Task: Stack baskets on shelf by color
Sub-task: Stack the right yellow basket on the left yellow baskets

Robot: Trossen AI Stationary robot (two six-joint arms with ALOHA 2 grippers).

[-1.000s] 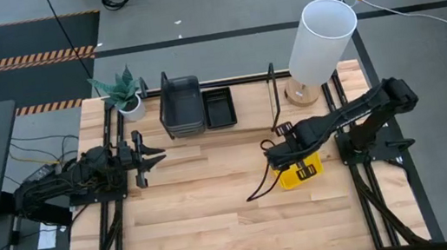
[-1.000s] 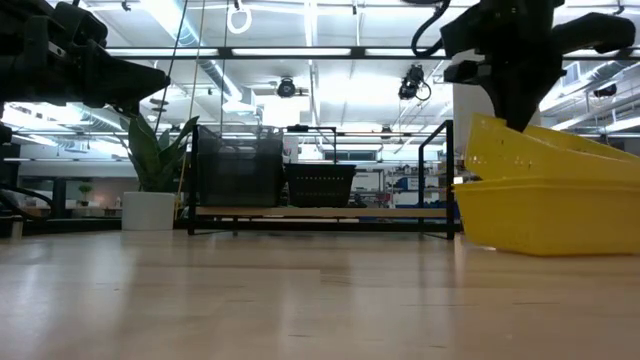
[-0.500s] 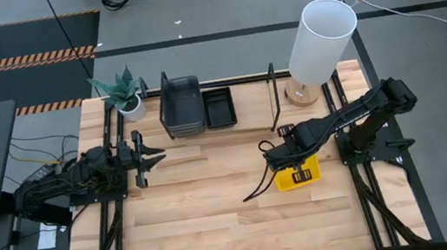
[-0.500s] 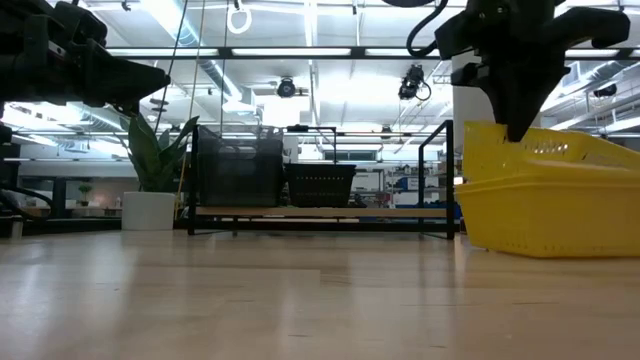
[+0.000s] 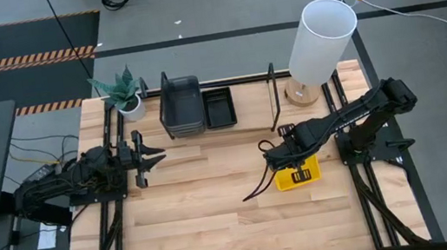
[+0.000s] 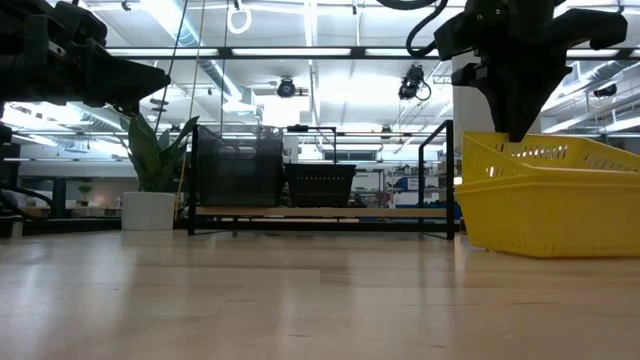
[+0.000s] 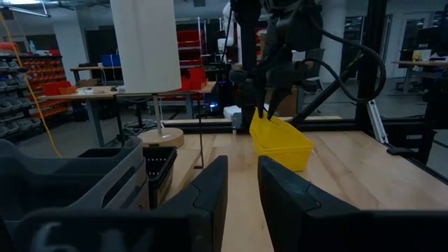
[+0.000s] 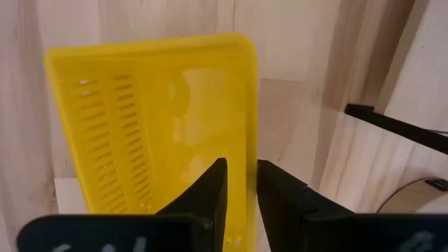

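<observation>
While the right hand (image 8: 236, 183) straddles the long wall of the top yellow basket (image 5: 299, 172), fingers nearly closed, the stack sits on the table (image 5: 194, 225) near the shelf (image 5: 221, 108). Left hand (image 5: 146, 159) waits, narrowly parted, holding nothing. Risk: a thin-rim grip could let the basket tilt, slip, or drag its mates.

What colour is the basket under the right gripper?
Bright yellow basket, clearest in the right wrist view.

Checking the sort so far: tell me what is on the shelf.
On the shelf sit a stack of dark grey baskets and, beside it, black mesh baskets. How many are nested in each stack cannot be seen. No yellow basket is there.
</observation>
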